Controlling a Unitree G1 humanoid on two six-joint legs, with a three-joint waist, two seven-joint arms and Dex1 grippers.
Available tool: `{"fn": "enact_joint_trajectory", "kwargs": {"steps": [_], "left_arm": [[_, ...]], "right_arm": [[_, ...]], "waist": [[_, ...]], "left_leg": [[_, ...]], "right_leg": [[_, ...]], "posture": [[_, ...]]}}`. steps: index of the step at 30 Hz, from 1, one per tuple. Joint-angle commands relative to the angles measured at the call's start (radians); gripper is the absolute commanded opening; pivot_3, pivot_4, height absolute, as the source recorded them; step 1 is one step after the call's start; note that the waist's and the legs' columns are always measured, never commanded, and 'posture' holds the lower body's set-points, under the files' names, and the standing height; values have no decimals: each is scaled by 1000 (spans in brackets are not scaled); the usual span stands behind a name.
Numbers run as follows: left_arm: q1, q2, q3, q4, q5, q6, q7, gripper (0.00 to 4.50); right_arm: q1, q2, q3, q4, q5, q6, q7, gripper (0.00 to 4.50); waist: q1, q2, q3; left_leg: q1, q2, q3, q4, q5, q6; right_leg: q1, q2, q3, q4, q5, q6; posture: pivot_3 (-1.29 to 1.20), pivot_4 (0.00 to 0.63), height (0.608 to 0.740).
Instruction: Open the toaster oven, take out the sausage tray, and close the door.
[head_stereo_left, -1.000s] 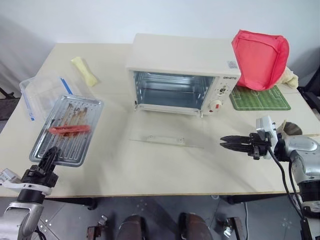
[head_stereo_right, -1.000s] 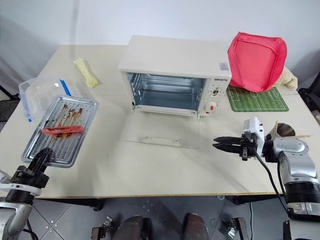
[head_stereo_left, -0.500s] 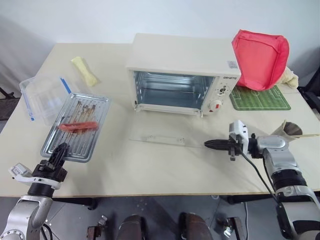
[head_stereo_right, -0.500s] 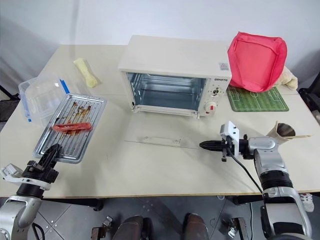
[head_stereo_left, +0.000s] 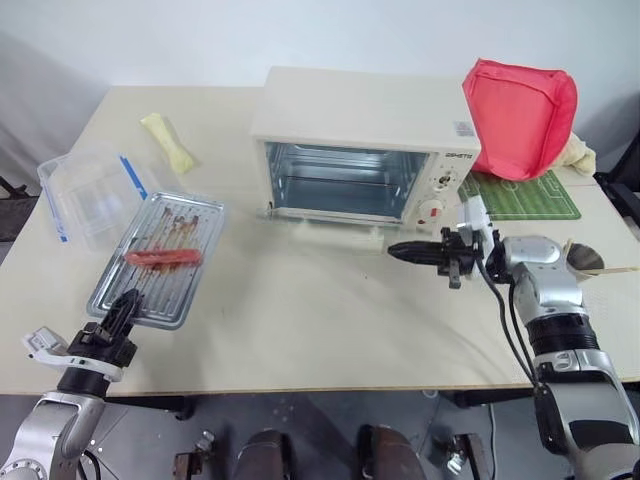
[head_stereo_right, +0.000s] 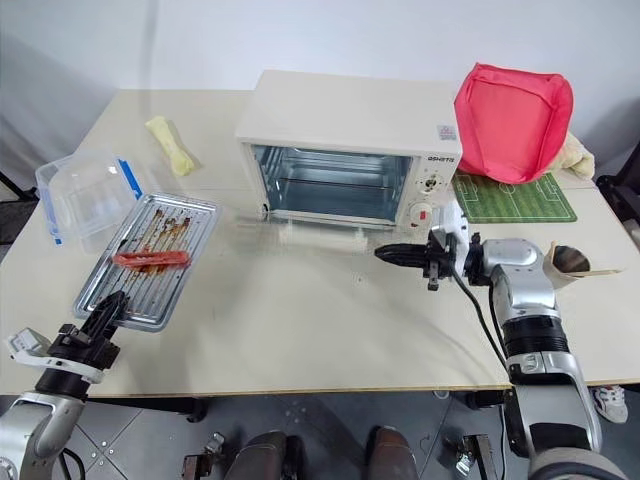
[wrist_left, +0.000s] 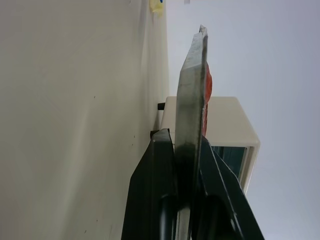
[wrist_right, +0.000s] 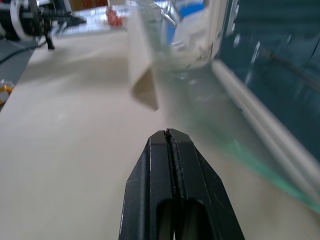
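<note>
Left claw (head_stereo_left: 122, 306) is pinching the near edge of the tray (head_stereo_left: 160, 257), its two black fingers (wrist_left: 160, 165) closed on the thin metal rim, as the left wrist view shows. Ahead of this claw the tray is stretching away over the surface (head_stereo_left: 300, 330), carrying one red sausage (head_stereo_left: 160, 256) across its ridged, brown-stained base. Just beyond the tray's far left corner a clear box (head_stereo_left: 85, 195) with blue clips is sitting, and further off a pale yellow item (head_stereo_left: 170, 142) is lying near the surface's far edge.

Right claw (head_stereo_left: 392, 249) is pointing level toward the robot's left, its fingers (wrist_right: 170, 170) pressed fully together and holding nothing. It is hovering just in front of the oven (head_stereo_left: 365, 150), below the knobs (head_stereo_left: 432, 210) of the control panel. Next to its tip, the door (head_stereo_left: 325, 235) is showing as a blurred, partly raised glass panel, hinged along the oven's lower front edge; whether the claw is touching it cannot be told. Behind the door the oven's cavity is standing open.

Beyond the right claw's wrist a green mat (head_stereo_left: 520, 195) is lying on the surface, with a red cloth bag (head_stereo_left: 520, 115) standing at its far side. Near the right forearm a small cone-shaped cup (head_stereo_left: 585, 260) is resting on the surface.
</note>
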Motion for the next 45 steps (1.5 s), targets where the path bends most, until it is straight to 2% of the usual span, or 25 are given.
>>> {"fn": "enact_joint_trajectory", "kwargs": {"steps": [1,7,12,16,23,28,34,38,41,45], "left_arm": [[9,11,-7,-10,-31,17,-16,0],[42,12,-11,-42,-31,46,-22,0],[70,22,-14,-68,-31,76,-36,0],[90,32,-37,-114,-31,107,-59,0],[92,147,-130,-114,-31,190,-123,0],[28,229,-187,-47,-31,242,-164,0],[-165,338,-360,115,-31,353,-188,0],[-349,391,-502,278,-31,408,-170,0],[-466,402,-581,393,-22,440,-183,0],[-641,368,-675,577,107,508,-243,0]], "right_arm": [[-68,10,-49,9,36,1,-24,28],[-231,45,-91,152,35,-13,-107,28],[-295,63,-121,230,35,-39,-129,28],[-300,64,-126,215,43,-28,-101,28],[-163,-24,-78,-41,46,63,-3,28],[-28,-116,-51,-229,37,104,28,28],[138,-238,-78,-351,34,106,35,28],[216,-270,-138,-390,76,104,25,842],[288,-273,-199,-436,144,86,56,1882],[386,-290,-260,-455,195,61,95,3230]], "waist": [[0,0,0],[-4,0,0],[-10,0,0],[-15,1,0],[-20,1,1],[-21,1,1],[-17,2,1],[0,2,1],[6,2,1],[14,2,1]], "left_leg": [[0,0,0,0,0,0],[0,0,0,-1,0,0],[0,0,0,-1,-1,0],[0,1,0,-1,0,0],[-1,1,-2,-2,-1,-1],[-1,0,-1,-2,-1,-1],[-1,0,0,-2,-1,-1],[-1,0,0,-2,-1,-1],[-1,-1,0,-2,-1,-1],[-1,-2,1,-2,-1,-1]], "right_leg": [[0,0,0,0,0,0],[-1,0,0,1,0,0],[-1,0,0,1,0,0],[-1,0,1,1,0,0],[-2,0,0,1,0,0],[-2,0,0,1,0,0],[-2,0,0,1,0,0],[-2,0,0,1,0,0],[-2,0,0,1,0,0],[-1,1,0,1,0,1]], "posture": [[0,150,740],[0,150,740],[0,150,740],[0,150,740],[0,150,740],[0,150,740],[0,150,740],[0,150,740],[0,150,740],[0,150,740]]}}
